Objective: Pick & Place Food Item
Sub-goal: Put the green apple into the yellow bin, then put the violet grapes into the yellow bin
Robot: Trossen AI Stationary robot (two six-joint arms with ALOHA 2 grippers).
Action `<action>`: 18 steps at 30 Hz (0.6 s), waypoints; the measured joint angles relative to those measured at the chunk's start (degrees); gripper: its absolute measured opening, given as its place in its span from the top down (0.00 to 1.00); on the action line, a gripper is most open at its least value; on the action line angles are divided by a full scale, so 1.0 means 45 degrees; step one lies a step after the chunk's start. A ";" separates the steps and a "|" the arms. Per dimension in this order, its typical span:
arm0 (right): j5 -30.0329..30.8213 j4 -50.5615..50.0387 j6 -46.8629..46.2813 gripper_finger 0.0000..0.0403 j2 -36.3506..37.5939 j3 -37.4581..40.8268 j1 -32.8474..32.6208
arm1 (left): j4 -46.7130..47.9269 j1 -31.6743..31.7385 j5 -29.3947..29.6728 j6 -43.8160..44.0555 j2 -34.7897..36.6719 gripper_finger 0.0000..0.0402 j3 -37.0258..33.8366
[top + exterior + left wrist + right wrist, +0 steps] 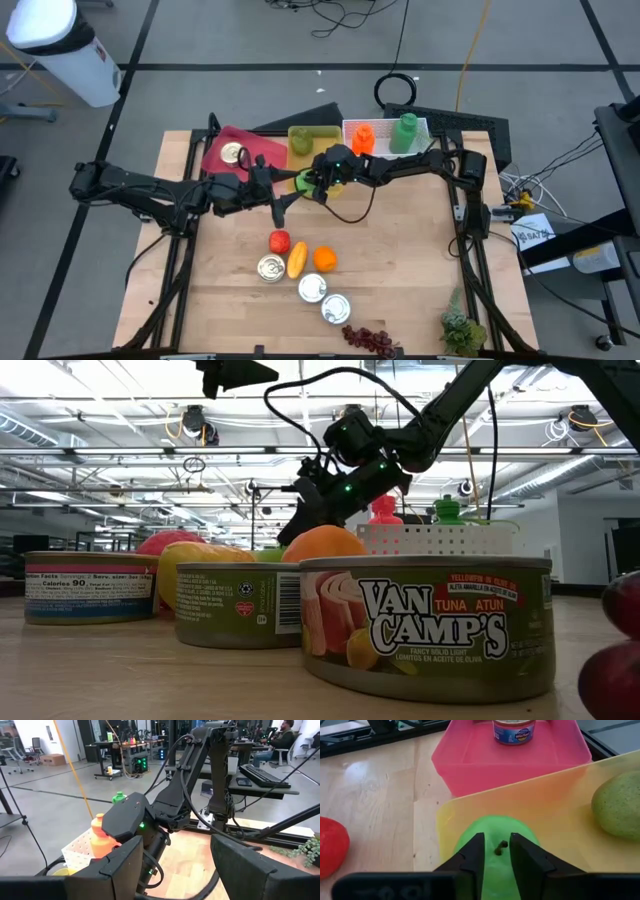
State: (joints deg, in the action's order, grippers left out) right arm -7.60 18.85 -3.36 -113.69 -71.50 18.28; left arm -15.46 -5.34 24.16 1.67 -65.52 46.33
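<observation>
Right gripper (pixel 496 851) over the green apple (pixel 492 837), fingers slightly parted either side of its stem, on the near edge of the yellow tray (pixel 555 795) at the tabletop's far edge. They do not grip it. Right arm reaches in from the right edge, stretched low toward the far middle. Avocado (pixel 619 811) sits in the same tray. Pink tray (pixel 470 762) just to its left holds a can (pixel 514 731). Left gripper (pixel 283 205) spread, empty, just beside the right one, arm extended from the left edge. Tomato (pixel 279 241), orange (pixel 324 259) and cans (pixel 312 288) mid-table; grapes (pixel 368 338) at the near edge.
</observation>
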 joint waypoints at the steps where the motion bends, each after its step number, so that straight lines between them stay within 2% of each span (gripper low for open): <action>1: 0.0000 -0.0024 0.0000 0.78 0.0049 0.0003 0.0000 | 0.0000 0.0005 0.0000 0.0000 0.0000 0.39 0.0000; 6: 0.0015 -0.0934 0.0718 0.70 0.1048 -0.0024 -0.0092 | -0.0026 0.0005 -0.0010 0.0005 0.0000 0.39 0.0000; 10: 0.0010 -0.2559 0.1263 0.63 0.2038 0.0022 -0.0426 | -0.0034 0.0005 -0.0015 0.0005 0.0000 0.39 -0.0002; 18: -0.0151 -0.8954 0.1105 0.55 0.4913 0.0083 -0.2305 | 0.0053 0.0000 -0.0019 0.0033 0.0000 0.39 0.0000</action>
State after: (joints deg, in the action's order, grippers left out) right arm -8.28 -21.44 1.62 -91.58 -71.13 7.91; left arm -15.22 -5.34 24.08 1.82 -65.52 46.33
